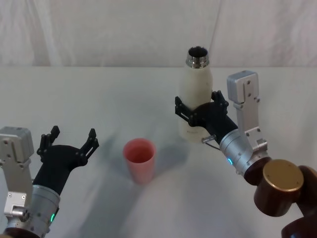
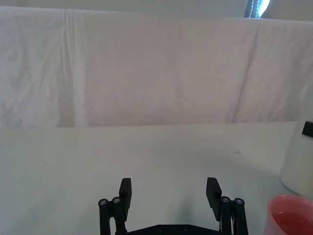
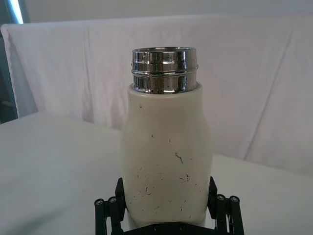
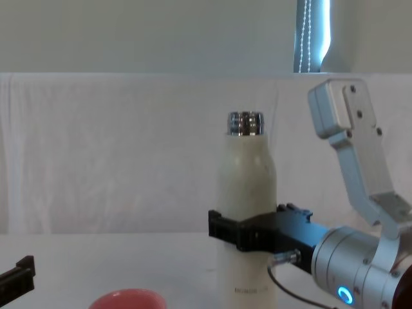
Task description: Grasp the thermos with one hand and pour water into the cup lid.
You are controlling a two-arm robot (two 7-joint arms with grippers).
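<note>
- A white cloth-covered table (image 1: pixel 74 89) fills the scene.
- The cream thermos (image 1: pixel 197 99) stands upright toward the table's back, its steel neck uncapped.
- The right gripper (image 1: pixel 198 110) reaches in level from the right, its 2 jaws clamped around the bottle's lower middle.
- The left gripper (image 1: pixel 69 141) hovers low on the left, jaws spread, holding nothing.
- The pink cup lid (image 1: pixel 139 159) sits upright, near the bottle and in front of it.
- Risk: a grip below the middle may let the bottle swing when tipped, so water misses the small cup.

Cream-white thermos (image 1: pixel 197 101), steel neck; salmon-pink cup lid (image 1: pixel 140 159); black right tool (image 1: pixel 198 108).
</note>
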